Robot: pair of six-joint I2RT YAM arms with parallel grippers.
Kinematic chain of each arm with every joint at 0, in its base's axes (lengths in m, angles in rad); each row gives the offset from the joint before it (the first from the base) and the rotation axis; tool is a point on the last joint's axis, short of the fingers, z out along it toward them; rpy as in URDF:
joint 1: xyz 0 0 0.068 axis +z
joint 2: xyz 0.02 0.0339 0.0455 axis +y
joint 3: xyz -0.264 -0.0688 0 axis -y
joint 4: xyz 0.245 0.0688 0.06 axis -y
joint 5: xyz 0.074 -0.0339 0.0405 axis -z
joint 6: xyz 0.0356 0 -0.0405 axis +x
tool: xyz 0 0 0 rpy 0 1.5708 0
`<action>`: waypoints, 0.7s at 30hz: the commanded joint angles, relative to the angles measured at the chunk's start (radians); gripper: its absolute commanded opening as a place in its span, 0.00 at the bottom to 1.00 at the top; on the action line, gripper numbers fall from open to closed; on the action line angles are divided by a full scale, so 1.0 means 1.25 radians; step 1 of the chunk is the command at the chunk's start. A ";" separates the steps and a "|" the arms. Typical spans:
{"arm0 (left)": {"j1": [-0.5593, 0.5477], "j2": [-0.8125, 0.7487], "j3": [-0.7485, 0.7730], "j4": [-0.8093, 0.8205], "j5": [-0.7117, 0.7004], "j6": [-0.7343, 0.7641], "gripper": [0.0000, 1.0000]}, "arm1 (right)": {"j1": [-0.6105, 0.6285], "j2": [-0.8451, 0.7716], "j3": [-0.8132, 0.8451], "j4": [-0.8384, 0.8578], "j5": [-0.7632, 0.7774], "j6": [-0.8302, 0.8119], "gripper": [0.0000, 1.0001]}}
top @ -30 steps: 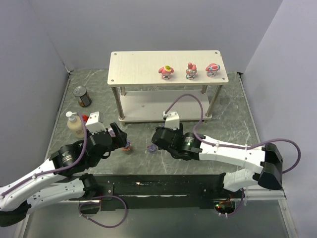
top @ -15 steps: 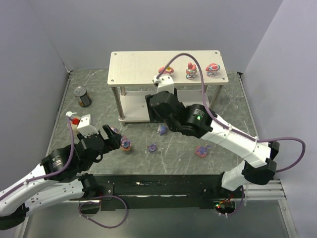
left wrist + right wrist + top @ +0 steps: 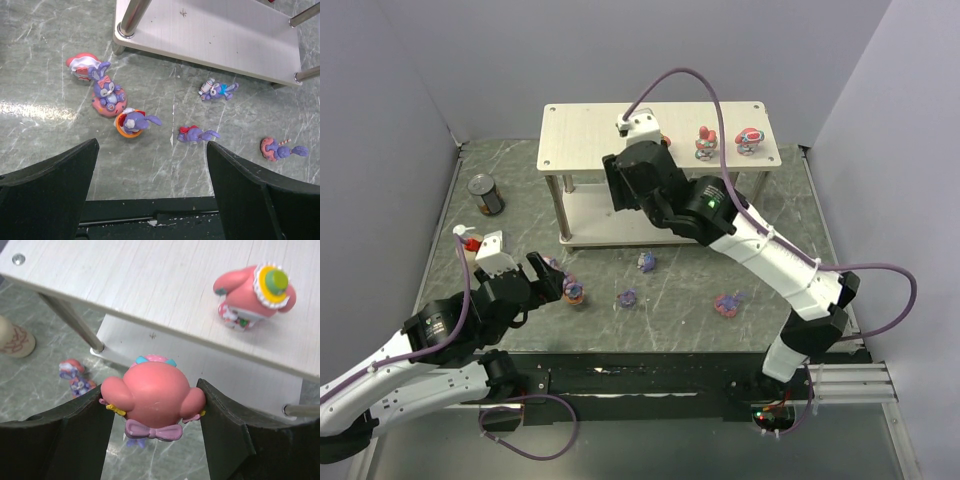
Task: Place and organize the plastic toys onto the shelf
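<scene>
Grey marbled table (image 3: 800, 230) bears the shelf (image 3: 590, 135). Your right gripper (image 3: 155, 392) clamps a pink toy (image 3: 150, 400) just short of the shelf's top front edge; releasing here would likely drop it. Your left gripper (image 3: 152, 145) gapes wide over purple toys (image 3: 135, 121) before the shelf.

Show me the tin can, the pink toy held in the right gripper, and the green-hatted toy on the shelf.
tin can (image 3: 486, 195): top external view, middle of its body.
held pink toy (image 3: 152, 396): right wrist view, on its round pink head.
green-hatted toy (image 3: 245, 292): right wrist view, on its pink hood.
</scene>
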 commanded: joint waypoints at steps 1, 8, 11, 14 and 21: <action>0.005 0.000 0.008 0.003 -0.020 -0.012 0.95 | -0.015 0.028 0.067 0.024 -0.012 -0.035 0.40; 0.003 0.000 0.008 0.004 -0.019 -0.012 0.95 | -0.030 0.093 0.133 0.033 -0.018 -0.051 0.41; 0.005 -0.006 0.006 0.003 -0.019 -0.013 0.96 | -0.032 0.109 0.152 0.044 -0.007 -0.054 0.41; 0.005 -0.011 0.005 0.005 -0.019 -0.014 0.96 | -0.039 0.119 0.160 0.055 -0.007 -0.057 0.41; 0.005 -0.011 0.004 0.007 -0.017 -0.012 0.96 | -0.055 0.162 0.193 0.054 -0.011 -0.066 0.42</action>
